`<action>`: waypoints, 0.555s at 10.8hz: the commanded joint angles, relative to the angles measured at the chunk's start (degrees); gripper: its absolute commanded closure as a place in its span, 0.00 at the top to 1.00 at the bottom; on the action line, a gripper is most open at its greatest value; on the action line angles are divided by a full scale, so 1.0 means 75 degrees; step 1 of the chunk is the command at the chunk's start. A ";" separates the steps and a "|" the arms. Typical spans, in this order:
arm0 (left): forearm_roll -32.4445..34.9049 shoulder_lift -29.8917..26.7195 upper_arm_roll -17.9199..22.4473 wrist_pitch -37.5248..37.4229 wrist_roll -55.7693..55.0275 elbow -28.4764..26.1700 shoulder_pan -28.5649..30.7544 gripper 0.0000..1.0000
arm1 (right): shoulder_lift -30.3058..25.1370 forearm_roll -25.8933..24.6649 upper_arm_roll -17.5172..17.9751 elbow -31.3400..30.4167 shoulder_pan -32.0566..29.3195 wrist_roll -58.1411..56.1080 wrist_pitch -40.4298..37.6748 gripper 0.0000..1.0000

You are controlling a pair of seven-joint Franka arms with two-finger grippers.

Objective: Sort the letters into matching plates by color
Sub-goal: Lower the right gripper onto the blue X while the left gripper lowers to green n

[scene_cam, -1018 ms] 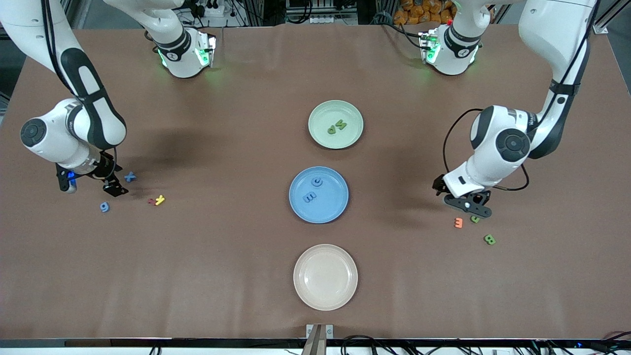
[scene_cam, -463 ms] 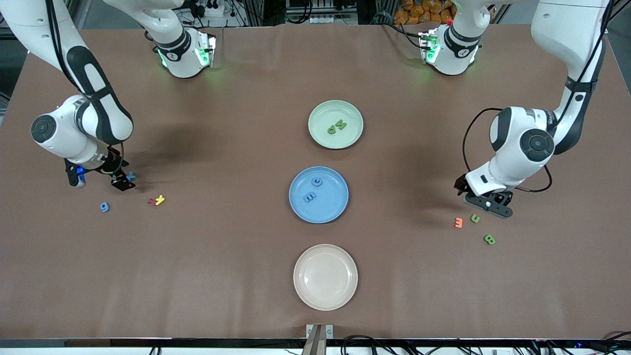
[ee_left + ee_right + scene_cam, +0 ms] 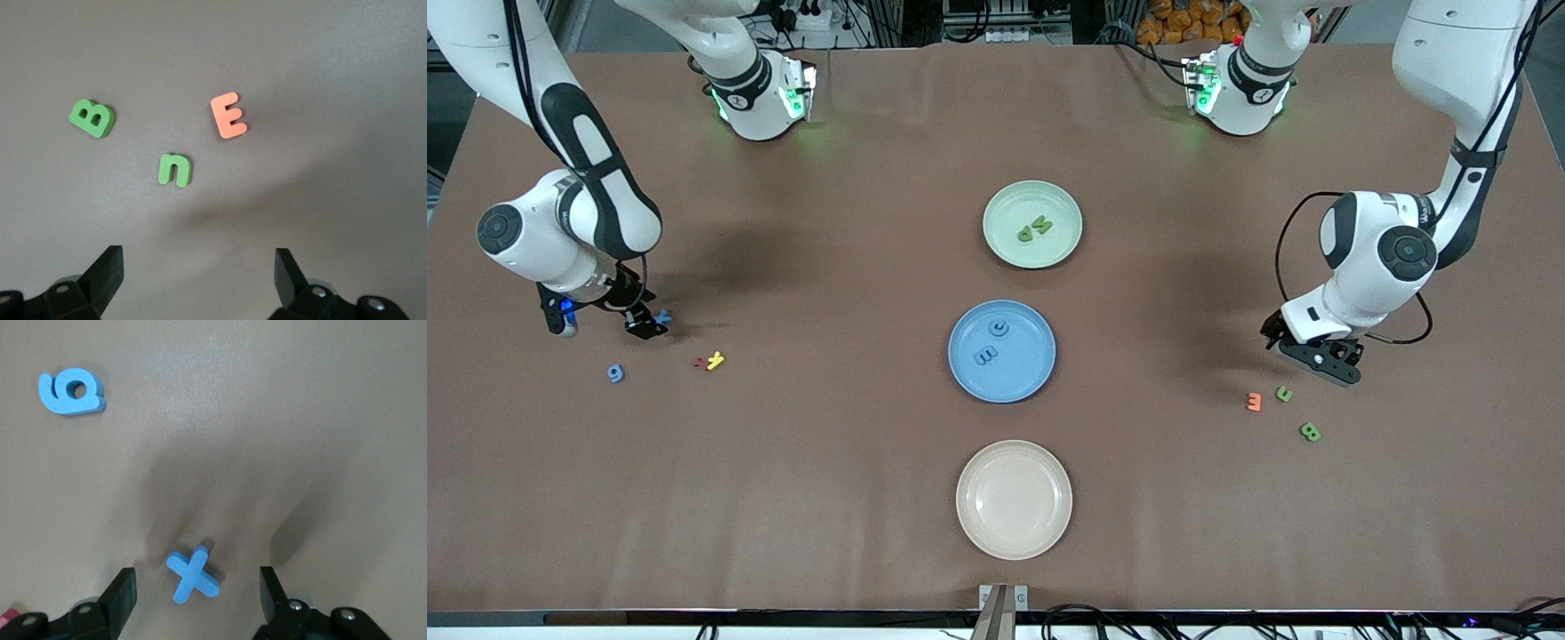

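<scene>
We find the right gripper [image 3: 197, 593] low at the table, its jaws parted on either side of the blue X [image 3: 193, 574], not clasping it. The left gripper [image 3: 199, 275] hangs released near the green n [image 3: 175, 169] and green B [image 3: 92, 118]. Blue plate [image 3: 1025, 385] and green plate [image 3: 1007, 253] each hold two matching letters.

The brown cloth-covered surface [image 3: 827, 462] carried three round plastic plates in a row: mint green [image 3: 1064, 251], blue [image 3: 1032, 378], cream [image 3: 1014, 500]. Small foam letters lay scattered near both ends.
</scene>
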 commanded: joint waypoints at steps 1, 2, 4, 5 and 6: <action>-0.0087 0.0450 -0.0004 0.0629 0.0196 0.0066 0.0017 1.00 | 0.0027 0.0145 0.0068 -0.0197 -0.0138 -0.0300 0.0379 0.80; -0.0076 0.0615 0.0019 0.0817 0.0196 0.0112 0.0052 1.00 | 0.0086 0.0145 0.0079 -0.0185 -0.0127 -0.0300 0.0403 0.78; -0.0064 0.0861 0.0008 0.0866 0.0580 0.0381 0.0274 1.00 | 0.0144 0.0145 0.0161 -0.0185 -0.0127 -0.0312 0.0438 0.69; -0.0064 0.0897 -0.0027 0.0866 0.0768 0.0463 0.0380 1.00 | 0.0145 0.0145 0.0185 -0.0174 -0.0115 -0.0312 0.0438 0.57; -0.0064 0.0909 -0.0027 0.0866 0.0770 0.0511 0.0381 1.00 | 0.0145 0.0145 0.0220 -0.0173 -0.0115 -0.0312 0.0438 0.48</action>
